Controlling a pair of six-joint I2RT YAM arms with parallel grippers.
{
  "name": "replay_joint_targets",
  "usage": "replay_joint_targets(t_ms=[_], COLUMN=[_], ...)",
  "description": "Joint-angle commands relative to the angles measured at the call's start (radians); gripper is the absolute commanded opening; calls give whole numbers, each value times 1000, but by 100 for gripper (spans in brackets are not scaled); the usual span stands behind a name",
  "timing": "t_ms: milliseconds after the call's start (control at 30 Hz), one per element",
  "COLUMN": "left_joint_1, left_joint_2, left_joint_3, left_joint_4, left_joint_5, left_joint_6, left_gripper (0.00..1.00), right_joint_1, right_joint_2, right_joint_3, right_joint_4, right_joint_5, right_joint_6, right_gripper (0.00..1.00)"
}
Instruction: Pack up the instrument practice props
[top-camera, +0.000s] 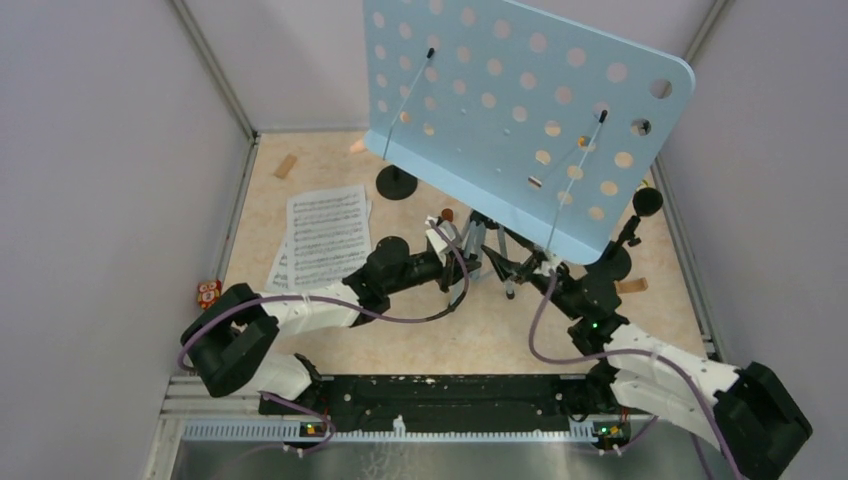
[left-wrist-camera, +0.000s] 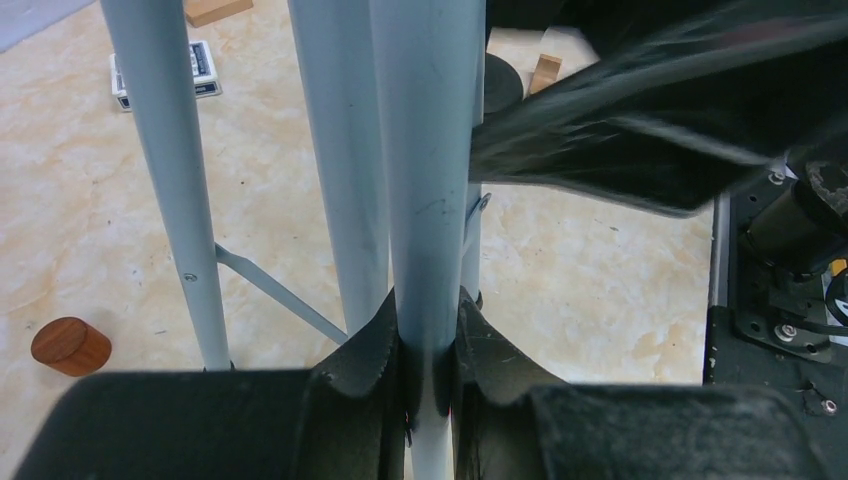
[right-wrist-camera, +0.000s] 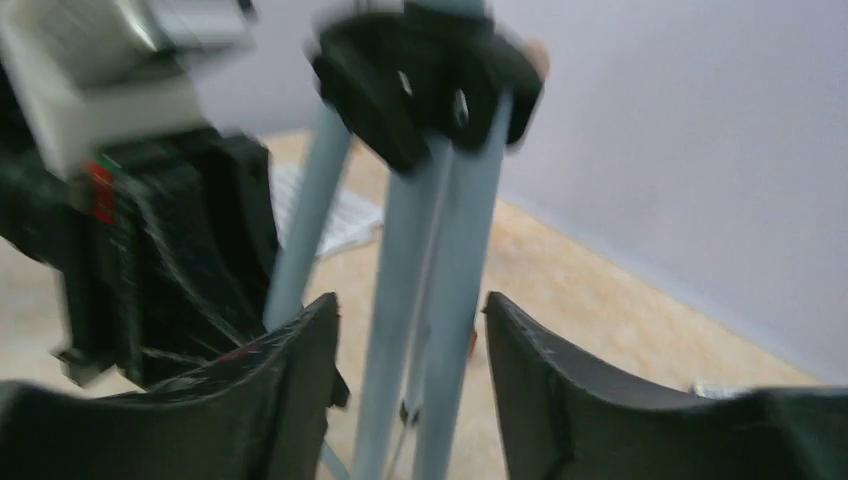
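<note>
The light-blue perforated music rack (top-camera: 520, 110) stands tilted at mid-table on grey tripod legs (top-camera: 490, 240). My left gripper (top-camera: 455, 252) is shut on one grey leg (left-wrist-camera: 430, 200), which runs up between its jaws (left-wrist-camera: 430, 370). My right gripper (top-camera: 535, 272) is open, with two grey legs (right-wrist-camera: 440, 300) between its fingers (right-wrist-camera: 410, 330), not touching them, below the black hub (right-wrist-camera: 430, 70). White sheet-music pages (top-camera: 325, 235) lie at the left. One black round mic holder (top-camera: 397, 182) stands behind. Another holder (top-camera: 612, 262) at the right carries a black microphone (top-camera: 647, 202).
Grey walls close in on both sides and the back. Wooden blocks lie at the back left (top-camera: 286, 166) and right (top-camera: 632, 286). A small coloured toy (top-camera: 208, 293) sits by the left wall. The left wrist view shows a card box (left-wrist-camera: 165, 72) and a wooden cylinder (left-wrist-camera: 70, 345).
</note>
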Motion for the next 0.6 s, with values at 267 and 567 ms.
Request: replay_joint_targets(t_ms=[267,567], left_joint_1=[-12,-22], left_joint_2=[62,56], left_joint_3=[1,-10], left_joint_4=[-1,-13], left_joint_5=[-48,-83], left_joint_6=[-20,-40], left_gripper=[2,45], right_joint_1=[43,42], right_joint_2=[-367,-152], right_joint_3=[75,81], right_joint_4=[-346,-12], right_joint_5=[38,126], right_joint_6=[34,337], right_gripper=[73,83])
